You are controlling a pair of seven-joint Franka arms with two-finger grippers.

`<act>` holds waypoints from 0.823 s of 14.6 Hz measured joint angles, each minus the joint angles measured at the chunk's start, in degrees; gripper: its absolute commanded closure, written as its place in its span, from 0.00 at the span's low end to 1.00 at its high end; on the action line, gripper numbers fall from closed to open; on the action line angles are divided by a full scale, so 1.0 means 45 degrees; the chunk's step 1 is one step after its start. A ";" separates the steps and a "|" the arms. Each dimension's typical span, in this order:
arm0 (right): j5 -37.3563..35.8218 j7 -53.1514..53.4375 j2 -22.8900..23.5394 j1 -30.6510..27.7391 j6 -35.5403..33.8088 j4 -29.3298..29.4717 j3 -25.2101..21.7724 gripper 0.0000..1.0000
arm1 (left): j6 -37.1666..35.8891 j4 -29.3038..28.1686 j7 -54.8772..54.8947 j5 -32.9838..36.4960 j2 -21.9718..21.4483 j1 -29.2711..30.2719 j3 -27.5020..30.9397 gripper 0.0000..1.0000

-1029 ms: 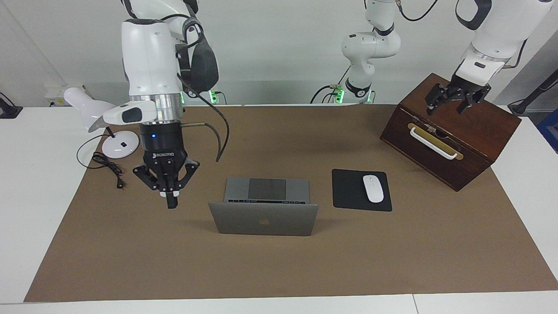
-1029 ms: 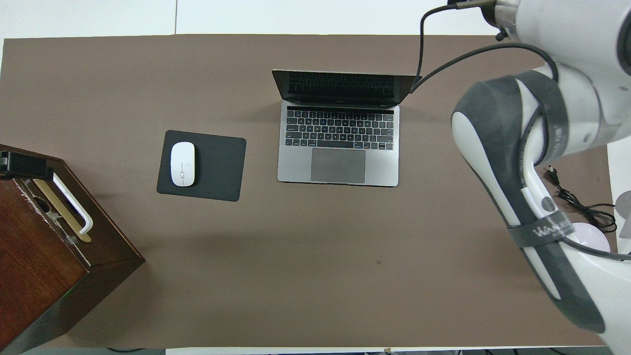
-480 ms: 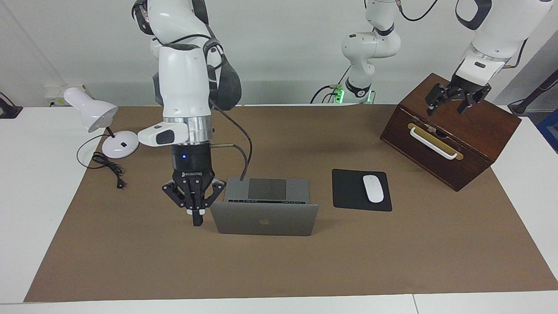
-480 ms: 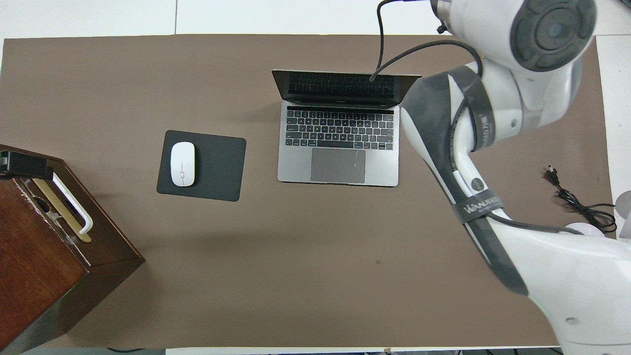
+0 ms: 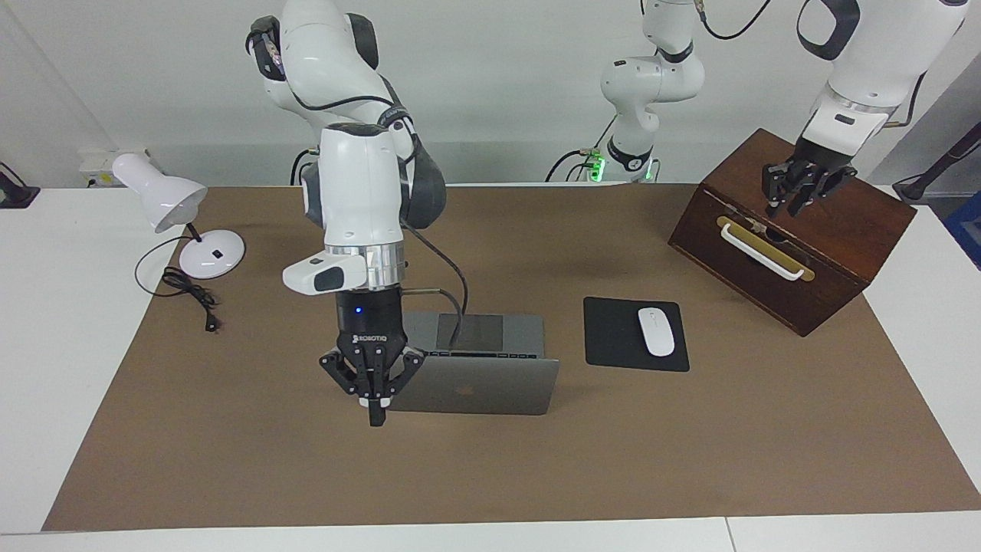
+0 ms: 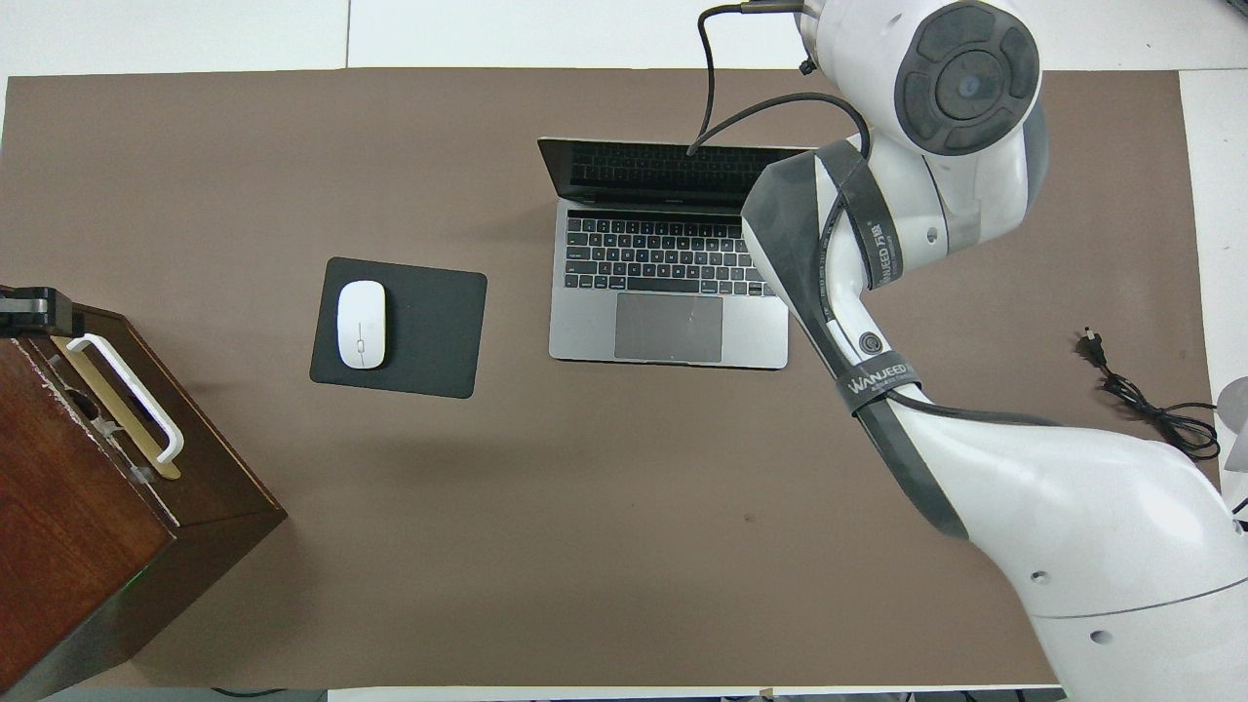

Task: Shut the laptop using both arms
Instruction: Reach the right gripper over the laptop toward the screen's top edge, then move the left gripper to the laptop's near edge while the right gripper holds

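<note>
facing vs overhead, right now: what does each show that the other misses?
Facing only: the right tool, shut, at the corner of the laptop lid toward the right arm's end, and the lid's Apple logo. In the overhead view that tool is out of frame, past the top edge.
Overhead only: the screen.
Both: laptop open, mouse on mouse pad, wooden box.

You see a white table (image 5: 46,322) under a brown paper mat (image 5: 490,460), bearing an open silver-grey laptop (image 6: 668,283), black mouse pad (image 6: 429,331), dark wooden box (image 5: 828,253), white desk lamp (image 5: 207,257).
</note>
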 measured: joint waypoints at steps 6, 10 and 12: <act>0.0000 0.0478 0.0050 0.0008 -0.0003 0.0039 0.0038 1.00 | 0.1340 -0.0155 -0.0281 -0.0025 0.0002 -0.0420 -0.0186 1.00; 0.0000 0.0494 0.0196 0.0007 -0.0003 0.0038 0.0044 1.00 | 0.2800 -0.0819 -0.0431 -0.0039 0.0012 -0.1641 -0.0262 1.00; 0.0000 0.0497 0.0223 0.0008 -0.0003 0.0038 0.0048 1.00 | 0.3824 -0.1408 -0.0820 -0.0065 0.0017 -0.2375 -0.0291 1.00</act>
